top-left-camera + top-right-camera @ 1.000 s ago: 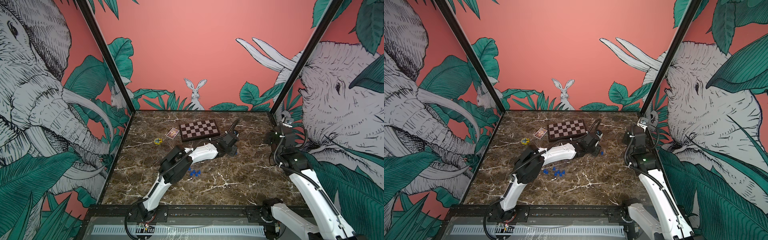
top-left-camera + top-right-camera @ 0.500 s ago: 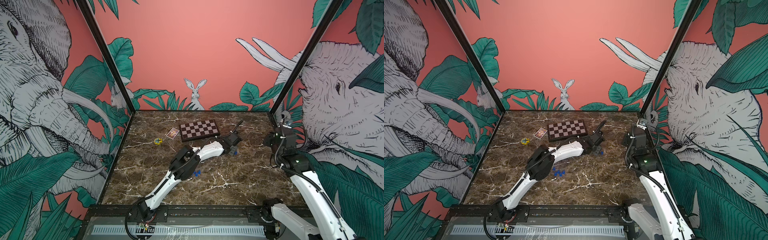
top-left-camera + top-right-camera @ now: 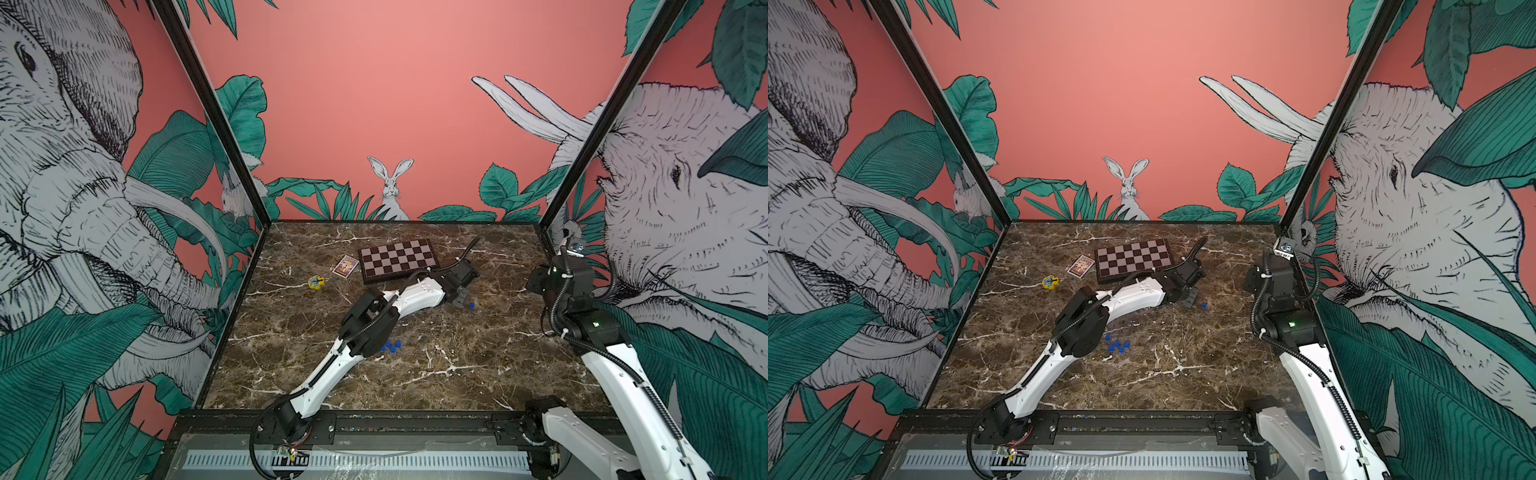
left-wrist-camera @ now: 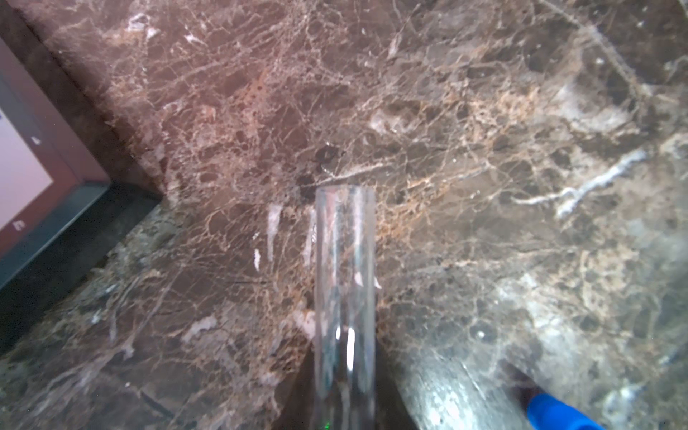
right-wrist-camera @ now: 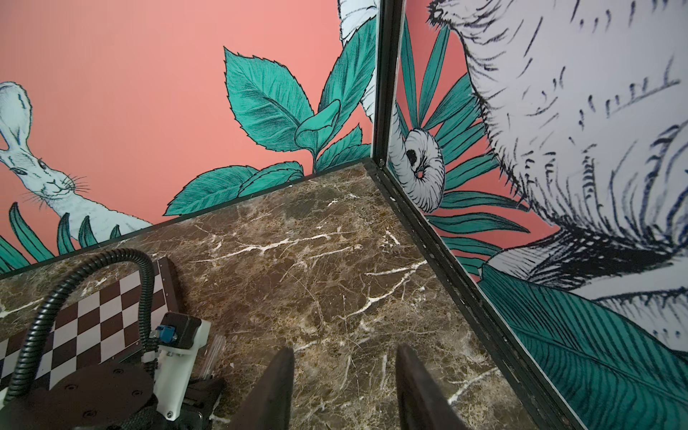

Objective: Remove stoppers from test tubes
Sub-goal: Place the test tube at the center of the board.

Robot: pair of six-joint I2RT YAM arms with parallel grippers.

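One test tube (image 4: pixel 344 298), mouth bare, clamped in our left end effector (image 3: pixel 459 300) | arm now flatter than a second ago, beside chessboard (image 3: pixel 398 259) | loose stopper (image 3: pixel 471 306) just beside on tabletop (image 3: pixel 457 374) | right end effector (image 5: pixel 344 352) wide, empty | we judge this tube done, set-down next

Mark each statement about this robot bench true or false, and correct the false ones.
1. The left claw grips a clear test tube. True.
2. The tube's free end is stoppered. False: it is open.
3. The right claw is shut on a stopper. False: it stands open and empty.
4. Blue stoppers lie loose on the table. True.
5. The yellow toy sits on the chessboard. False: it lies on the table, apart from the board.
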